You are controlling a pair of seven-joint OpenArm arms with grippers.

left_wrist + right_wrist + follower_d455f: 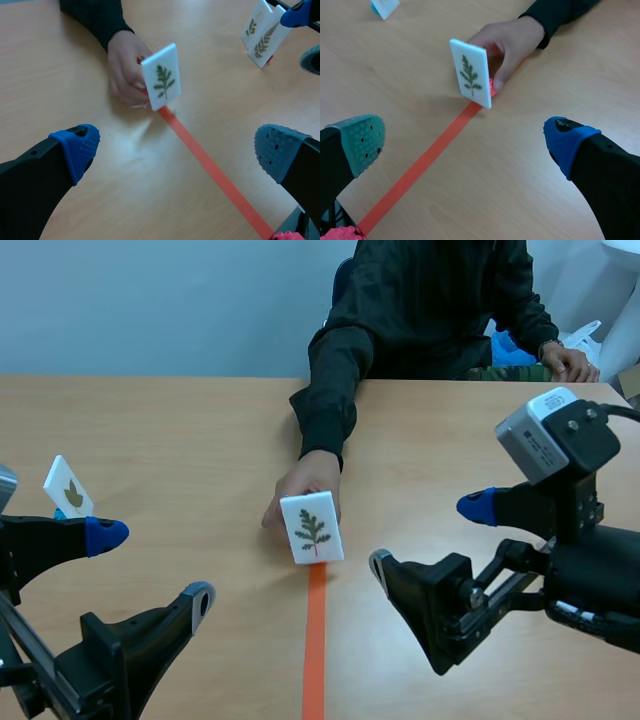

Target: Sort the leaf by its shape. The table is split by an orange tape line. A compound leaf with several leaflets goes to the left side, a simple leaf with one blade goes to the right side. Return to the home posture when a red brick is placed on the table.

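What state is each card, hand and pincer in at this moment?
Compound-leaf card: upright, slightly tilted, at the far end of the orange tape line, held from behind.
Person's hand: gripping that card.
Simple-leaf card: standing on the table's left side, untouched.
Two frond-leaf cards: standing, one overlapping the other, untouched.
Left pincer: open, empty.
Right pincer: open, empty.

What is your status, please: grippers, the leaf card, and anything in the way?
Left gripper open, right gripper open, both empty. Compound-leaf card upright at the tape line's far end. Person's hand on it, in the way.
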